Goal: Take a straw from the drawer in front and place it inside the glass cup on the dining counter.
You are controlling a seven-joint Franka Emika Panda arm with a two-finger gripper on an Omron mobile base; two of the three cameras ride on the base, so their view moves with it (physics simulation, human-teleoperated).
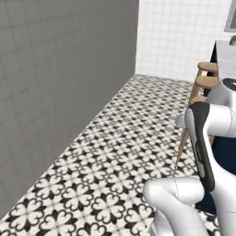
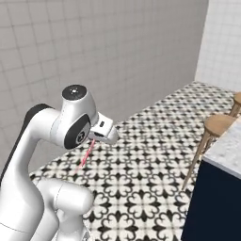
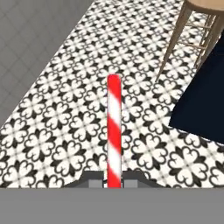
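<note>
Red-and-pale-striped straight straw

Straw: red with pale diagonal stripes; in the right base view it shows as a thin pink-red line. Gripper: dark grey fingertips. Floor: white tile with a repeating black floral motif. Left wall: flat grey with a faint square grid. Far wall: white small-square tile. Dining counter: pale grey-white marbled top on a navy base. Stools: light brown wood. Arm: white with black joints.
</note>
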